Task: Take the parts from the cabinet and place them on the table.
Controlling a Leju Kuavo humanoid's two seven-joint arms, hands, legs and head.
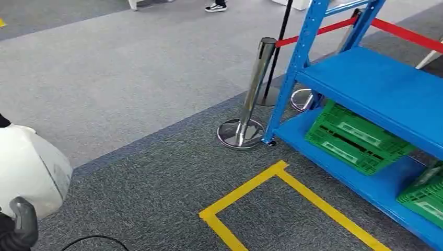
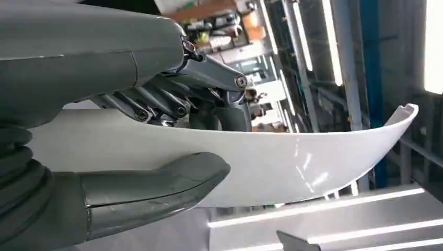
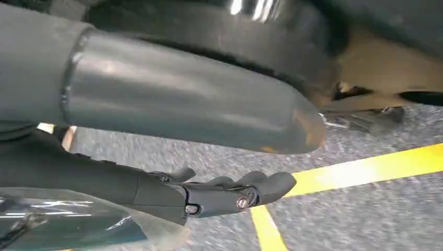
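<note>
A blue metal shelf rack (image 1: 376,89) stands at the right of the head view, with green plastic crates (image 1: 358,137) on its lowest shelf. A chrome barrier post (image 1: 249,94) with a red belt (image 1: 402,32) stands just beside the rack's corner, and yellow tape (image 1: 271,180) marks the grey carpet before it. The left hand (image 2: 172,130) grips a curved white panel part (image 2: 292,162) between thumb and fingers; the head view shows this part low at the left edge. In the right wrist view the right hand (image 3: 209,157) holds nothing, its fingers lightly bent and apart above the carpet.

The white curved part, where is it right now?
The white curved part is gripped in the left hand; in the head view it sits at the lower left, above grey carpet.
</note>
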